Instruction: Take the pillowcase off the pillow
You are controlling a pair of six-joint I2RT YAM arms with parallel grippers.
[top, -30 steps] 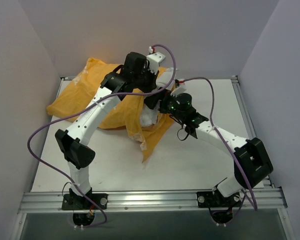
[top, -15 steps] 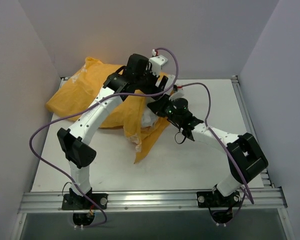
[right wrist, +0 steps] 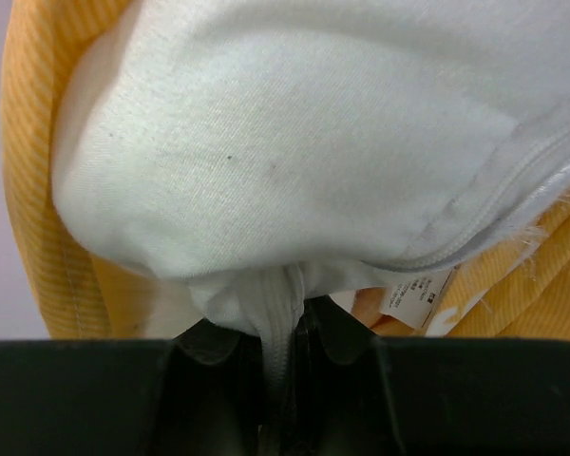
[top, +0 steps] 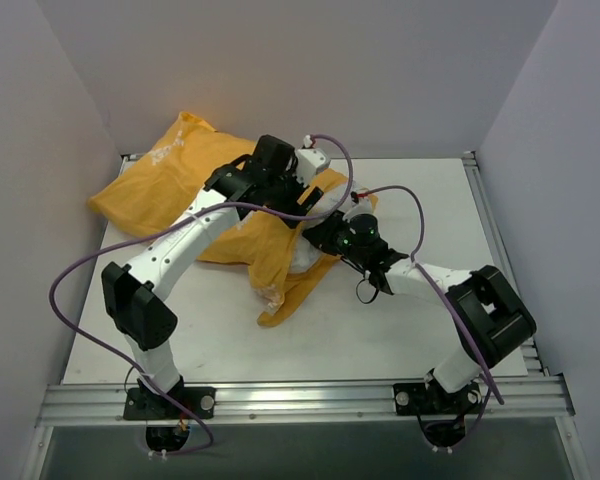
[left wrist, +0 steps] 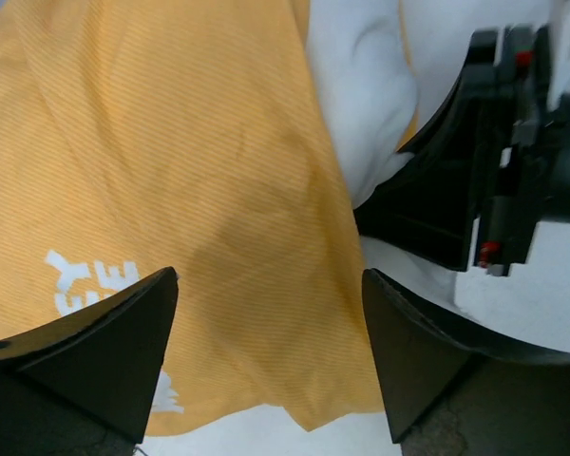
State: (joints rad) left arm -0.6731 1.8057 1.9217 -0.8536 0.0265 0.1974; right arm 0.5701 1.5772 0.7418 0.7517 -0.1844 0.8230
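**Right gripper (right wrist: 285,328) pinches plump white stuffed pillow (right wrist: 294,142)**

Its jaws are closed on a fold at the pillow's exposed corner. The thin orange-yellow fabric pillowcase (top: 170,185) covers the rest of the pillow. The left gripper (left wrist: 266,361) hangs just above, jaws wide apart, holding nothing.

**Orange stripes over plain white**

Your pillowcase (left wrist: 171,142) reads orange-yellow, with fine ribbed stripes and white lettering near its lower left. Your pillow (right wrist: 294,133) is plain white with a few tiny dark specks. You also have a purple cable (top: 50,298) looping beside the white left arm (top: 175,245) with its black joints.
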